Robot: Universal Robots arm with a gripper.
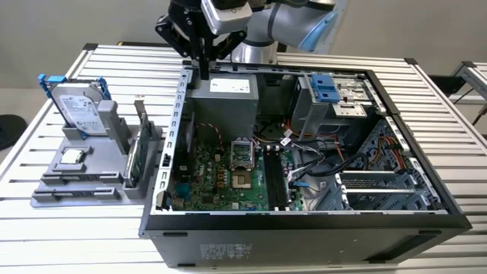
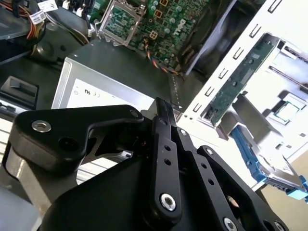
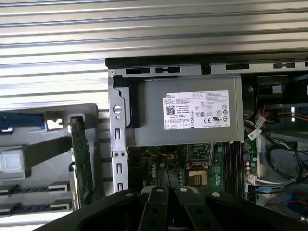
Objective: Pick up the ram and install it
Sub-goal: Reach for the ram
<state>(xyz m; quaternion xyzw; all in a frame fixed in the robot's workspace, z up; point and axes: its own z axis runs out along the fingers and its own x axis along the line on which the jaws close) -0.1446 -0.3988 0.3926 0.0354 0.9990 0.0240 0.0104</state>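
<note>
Ram [image 1: 126,168]: as best I can tell, the thin dark strip standing on edge in the grey holder [image 1: 53,191], tight against a green card [image 1: 136,149], just outside the computer case [image 1: 304,228] wall on the exterior view's left

Tool [image 1: 204,75]: high over the case's rear corner nearest the holder, fingers [image 2: 164,149] drawn together, nothing seen between them

Judgement: reach not begun. Fingers must spread before descent, straddle the strip alone at mid-length, clear of the card, and lift straight up

A slatted aluminium table [image 1: 76,240] lies under soft, even light. A plain grey wall [image 1: 411,28] stands at twelve o'clock. Pale floor [image 1: 23,63] shows at ten o'clock, and a second slatted table [image 1: 473,77] at two o'clock.
</note>
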